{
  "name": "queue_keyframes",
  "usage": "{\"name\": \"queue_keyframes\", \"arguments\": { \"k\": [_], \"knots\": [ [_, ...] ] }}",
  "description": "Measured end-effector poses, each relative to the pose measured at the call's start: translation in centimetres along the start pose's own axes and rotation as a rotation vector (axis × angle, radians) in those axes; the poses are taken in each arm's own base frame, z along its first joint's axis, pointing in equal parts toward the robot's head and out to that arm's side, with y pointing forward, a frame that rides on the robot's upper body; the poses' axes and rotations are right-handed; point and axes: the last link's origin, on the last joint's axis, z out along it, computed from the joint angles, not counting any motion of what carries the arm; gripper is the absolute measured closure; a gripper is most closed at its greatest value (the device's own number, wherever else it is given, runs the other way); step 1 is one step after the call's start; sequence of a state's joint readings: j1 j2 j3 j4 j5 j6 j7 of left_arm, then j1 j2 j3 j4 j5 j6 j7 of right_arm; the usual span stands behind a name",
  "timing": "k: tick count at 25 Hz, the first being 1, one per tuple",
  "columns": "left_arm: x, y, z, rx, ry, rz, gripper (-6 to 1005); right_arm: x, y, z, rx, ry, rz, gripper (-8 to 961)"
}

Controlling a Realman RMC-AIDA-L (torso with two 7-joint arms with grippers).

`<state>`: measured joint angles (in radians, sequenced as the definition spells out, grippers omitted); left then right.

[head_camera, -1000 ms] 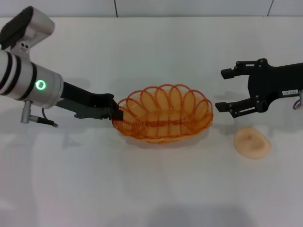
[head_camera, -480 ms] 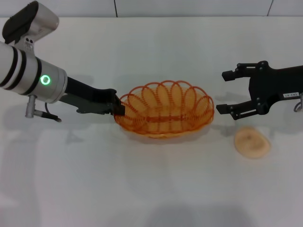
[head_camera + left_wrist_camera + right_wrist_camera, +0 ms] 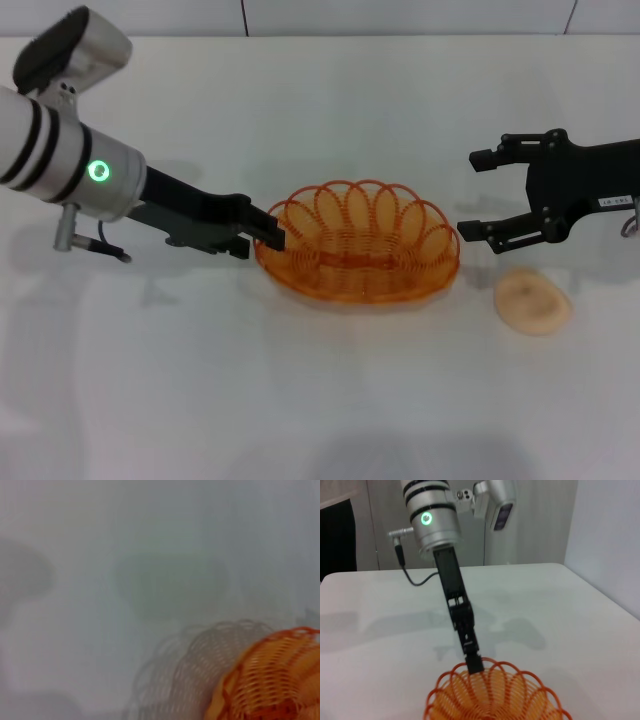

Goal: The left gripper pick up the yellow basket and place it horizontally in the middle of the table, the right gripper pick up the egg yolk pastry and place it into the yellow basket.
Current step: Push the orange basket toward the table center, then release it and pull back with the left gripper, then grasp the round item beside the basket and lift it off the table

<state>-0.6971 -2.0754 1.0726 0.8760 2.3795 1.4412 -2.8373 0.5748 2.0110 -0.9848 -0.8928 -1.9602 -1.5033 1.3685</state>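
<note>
The yellow basket (image 3: 358,282) is near the middle of the white table (image 3: 320,400), long side across the view. My left gripper (image 3: 268,236) is opening at its left rim. The basket is low; I cannot tell whether it touches the table. It also shows in the left wrist view (image 3: 270,680) and in the right wrist view (image 3: 495,695), where the left gripper (image 3: 475,664) is letting go of the far rim. My right gripper (image 3: 472,193) is open and empty, just right of the basket. The egg yolk pastry (image 3: 533,301) lies on the table below it.
The table's back edge meets a wall at the top of the head view. The basket's shadow (image 3: 190,670) falls on the table beside it.
My left gripper has carried the basket a little to the right and toward the front. The right gripper and the pastry have stayed put.
</note>
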Motion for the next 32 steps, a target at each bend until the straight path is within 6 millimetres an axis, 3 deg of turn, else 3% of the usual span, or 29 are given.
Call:
{"name": "queue_keyframes", "arguments": {
  "k": [3, 9, 14, 20, 26, 32],
  "knots": [
    [0.3, 0.1, -0.9, -0.002, 0.025, 0.012, 486, 0.2, 0.1, -0.1, 0.002, 0.001, 0.007, 83],
    [0.4, 0.1, -4.2, 0.007, 0.115, 0.081, 358, 0.5, 0.2, -0.3, 0.002, 0.001, 0.024, 83],
    [-0.1, 0.3, -6.3, -0.028, 0.193, 0.243, 251, 0.6, 0.3, -0.5, -0.001, -0.001, 0.047, 83],
    [-0.8, -0.8, -9.3, -0.128, 0.428, 0.513, 115, 0.9, 0.4, -1.0, 0.013, 0.004, 0.075, 83],
    [-2.4, -2.8, -10.6, -0.208, 0.63, 0.723, 116, 1.3, 0.7, -1.2, 0.022, 0.003, 0.09, 83],
    [-4.8, -4.2, -10.9, -0.228, 0.515, 0.908, 116, 1.5, 1.0, -1.4, 0.019, -0.004, 0.1, 83]
  ]
}}
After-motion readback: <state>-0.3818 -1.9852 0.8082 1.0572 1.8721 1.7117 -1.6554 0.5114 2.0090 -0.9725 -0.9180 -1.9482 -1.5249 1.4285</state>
